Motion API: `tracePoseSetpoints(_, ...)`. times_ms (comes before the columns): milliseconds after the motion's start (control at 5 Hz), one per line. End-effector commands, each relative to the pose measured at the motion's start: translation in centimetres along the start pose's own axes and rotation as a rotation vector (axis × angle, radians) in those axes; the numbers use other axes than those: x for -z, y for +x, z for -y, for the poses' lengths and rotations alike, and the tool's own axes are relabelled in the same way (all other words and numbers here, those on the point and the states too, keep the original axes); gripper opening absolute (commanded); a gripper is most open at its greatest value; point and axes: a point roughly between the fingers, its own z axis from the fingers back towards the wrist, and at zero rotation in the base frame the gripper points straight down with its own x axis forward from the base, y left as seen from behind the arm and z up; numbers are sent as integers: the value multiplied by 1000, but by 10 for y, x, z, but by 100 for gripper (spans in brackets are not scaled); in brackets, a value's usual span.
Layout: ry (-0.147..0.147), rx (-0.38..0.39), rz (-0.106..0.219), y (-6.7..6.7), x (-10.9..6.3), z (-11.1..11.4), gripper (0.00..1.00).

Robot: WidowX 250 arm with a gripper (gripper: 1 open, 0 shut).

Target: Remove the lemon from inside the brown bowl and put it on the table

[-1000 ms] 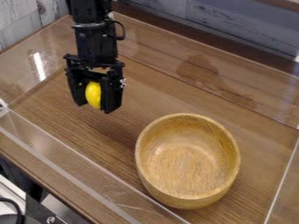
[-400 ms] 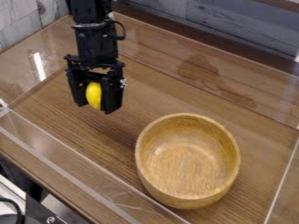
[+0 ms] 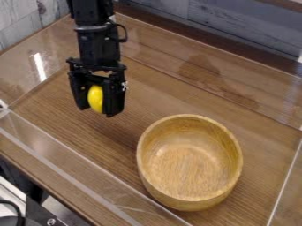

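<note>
My black gripper (image 3: 95, 100) hangs at the left of the table (image 3: 189, 84), its two fingers closed on the small yellow lemon (image 3: 94, 96). The lemon sits between the fingers, just above or at the tabletop; I cannot tell whether it touches the wood. The large light-brown wooden bowl (image 3: 189, 161) stands at the lower right, well apart from the gripper, and its inside shows only bare wood grain.
Clear acrylic walls (image 3: 71, 168) border the table along the front and left. A grey-blue panel (image 3: 236, 22) stands behind the far edge. Dark equipment (image 3: 24, 212) shows at the bottom left corner.
The gripper with the lemon has sunk very slightly lower. The bowl has not moved.
</note>
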Motion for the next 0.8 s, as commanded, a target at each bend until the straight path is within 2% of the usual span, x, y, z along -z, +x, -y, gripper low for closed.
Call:
tracePoseSetpoints(0, 13, 18, 35, 6, -11, 2, 100)
tracePoseSetpoints(600, -5, 35, 21, 6, -9, 3, 100)
